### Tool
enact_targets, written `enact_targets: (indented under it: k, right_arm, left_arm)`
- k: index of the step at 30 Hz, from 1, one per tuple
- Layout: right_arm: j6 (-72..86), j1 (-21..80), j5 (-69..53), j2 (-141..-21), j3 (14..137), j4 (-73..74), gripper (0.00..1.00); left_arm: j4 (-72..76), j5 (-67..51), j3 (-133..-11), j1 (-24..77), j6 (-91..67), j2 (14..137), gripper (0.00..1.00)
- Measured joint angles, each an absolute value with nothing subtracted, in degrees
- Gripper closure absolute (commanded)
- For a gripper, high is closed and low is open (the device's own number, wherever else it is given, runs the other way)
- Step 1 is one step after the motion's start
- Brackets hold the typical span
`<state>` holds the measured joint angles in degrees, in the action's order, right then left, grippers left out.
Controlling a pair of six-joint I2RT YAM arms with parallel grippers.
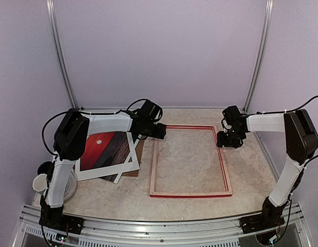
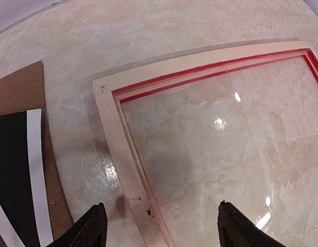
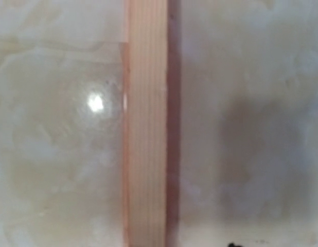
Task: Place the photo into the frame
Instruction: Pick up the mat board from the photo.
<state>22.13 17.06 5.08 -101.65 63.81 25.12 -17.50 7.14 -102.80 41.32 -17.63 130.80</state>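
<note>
The frame [image 1: 190, 195] lies flat, pale wood upward, mid-table on the glossy marbled top [image 1: 123, 200]; the photo [image 1: 105, 148] rests just to its left, over a brown backing board [image 2: 20, 87]; the left gripper [image 2: 161, 230] hovers above the frame's far-left corner, fingers spread wide, nothing held; the right gripper [image 1: 227, 140] sits over the right rail, partly open; lilac walls [image 1: 159, 51] enclose the booth.

The frame [image 1: 154, 170] lies flat, pale wooden back upward, with red showing along its inner edges. The photo [image 1: 105, 149], white-bordered, sunset side up, lies askew just left of the frame, not touching it.
</note>
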Motion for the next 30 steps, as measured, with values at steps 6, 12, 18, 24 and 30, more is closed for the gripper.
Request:
enact_targets:
  k: [6, 12, 18, 24, 30]
  right_arm:
    - [22.17, 17.06, 4.03, -100.07, 63.94, 24.03, 0.47]
    - [22.46, 17.06, 1.87, -100.07, 64.79, 23.68, 0.49]
    - [23.03, 17.06, 0.82, -100.09, 64.88, 23.20, 0.49]
    - [23.29, 17.06, 0.45, -100.09, 64.88, 23.22, 0.49]
    - [23.46, 17.06, 0.27, -100.05, 64.86, 23.22, 0.49]
  left_arm:
    - [-18.04, 7.05, -106.10, 41.47, -16.21, 132.29, 0.27]
    - [-16.38, 1.06, -112.77, 41.87, -15.79, 133.34, 0.27]
    - [-10.20, -9.63, -116.53, 42.41, -16.05, 136.09, 0.28]
    - [-7.16, -16.82, -120.99, 42.28, -17.87, 142.93, 0.28]
    - [-6.33, -19.29, -121.49, 41.08, -21.67, 148.00, 0.28]
